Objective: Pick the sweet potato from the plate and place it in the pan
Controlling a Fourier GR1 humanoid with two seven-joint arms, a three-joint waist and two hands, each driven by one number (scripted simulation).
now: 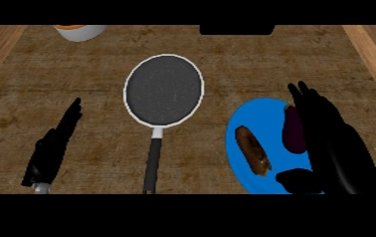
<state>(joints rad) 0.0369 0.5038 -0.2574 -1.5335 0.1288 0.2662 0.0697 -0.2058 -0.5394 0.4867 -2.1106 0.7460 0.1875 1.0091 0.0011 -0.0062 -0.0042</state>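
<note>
A brown, elongated sweet potato (pixel 252 150) lies on the blue plate (pixel 246 126) at the lower right. Beside it on the plate, to the right, rests a dark purple vegetable (pixel 294 129). My right hand (pixel 334 151) hovers over the plate's right side, open, fingers straight and pointing away, thumb (pixel 297 180) out near the plate's front. It covers the plate's right edge and holds nothing. The pan (pixel 163 90), dark with a pale rim, sits in the middle, its black handle (pixel 152 161) pointing toward me. My left hand (pixel 50 151) rests open at the lower left.
A white bowl (pixel 79 31) with something orange inside stands at the far left edge. A black object (pixel 236 29) sits at the far edge, right of centre. Lighter wooden strips border the counter on both sides.
</note>
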